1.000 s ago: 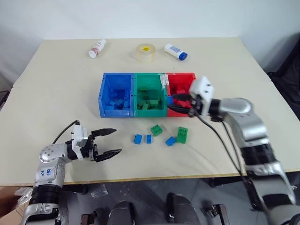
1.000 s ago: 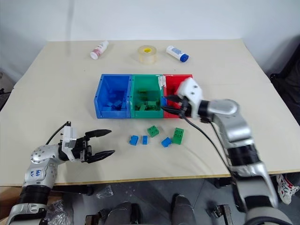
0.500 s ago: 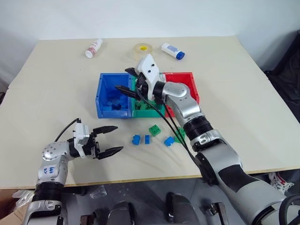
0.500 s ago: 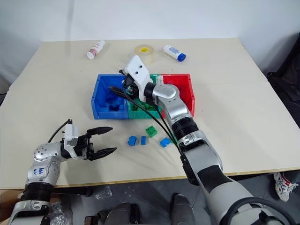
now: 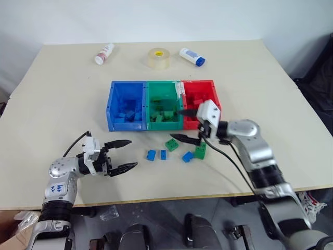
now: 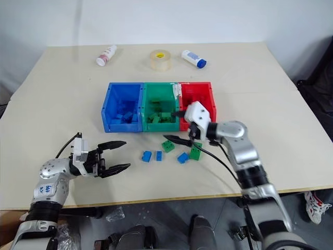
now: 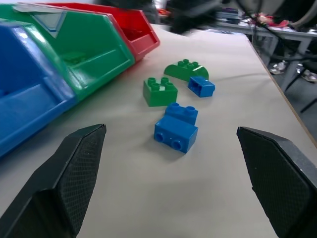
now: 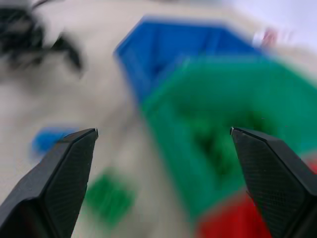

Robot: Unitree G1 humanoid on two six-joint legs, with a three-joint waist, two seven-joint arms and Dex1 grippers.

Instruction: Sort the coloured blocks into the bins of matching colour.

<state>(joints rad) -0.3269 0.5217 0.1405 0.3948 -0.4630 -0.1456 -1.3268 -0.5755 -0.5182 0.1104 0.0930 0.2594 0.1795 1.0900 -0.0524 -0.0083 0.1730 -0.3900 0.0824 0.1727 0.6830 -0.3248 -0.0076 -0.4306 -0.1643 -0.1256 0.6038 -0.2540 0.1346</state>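
Observation:
The three joined bins stand mid-table: blue (image 5: 125, 125), green (image 5: 165, 125) and red (image 5: 200, 83), each with several blocks inside. Loose blocks lie in front of them: two blue (image 5: 151, 154) (image 5: 164, 154), a green one (image 5: 171, 144), another blue (image 5: 188, 156) and a larger green (image 5: 200, 151). My right gripper (image 5: 176, 124) hangs open and empty just above the green block, in front of the green and red bins, pointing left. My left gripper (image 5: 132, 153) is open and empty near the table's front edge, left of the blue blocks (image 7: 177, 130).
Along the far side of the table lie a white bottle with a red label (image 5: 104, 53), a clear tape roll (image 5: 159, 58) and a white bottle with a blue cap (image 5: 192, 56). The table's front edge runs just below the left gripper.
My right gripper swung left from the red bin's front to above the blue bin, then came back down in front of the green and red bins. The left gripper stayed put.

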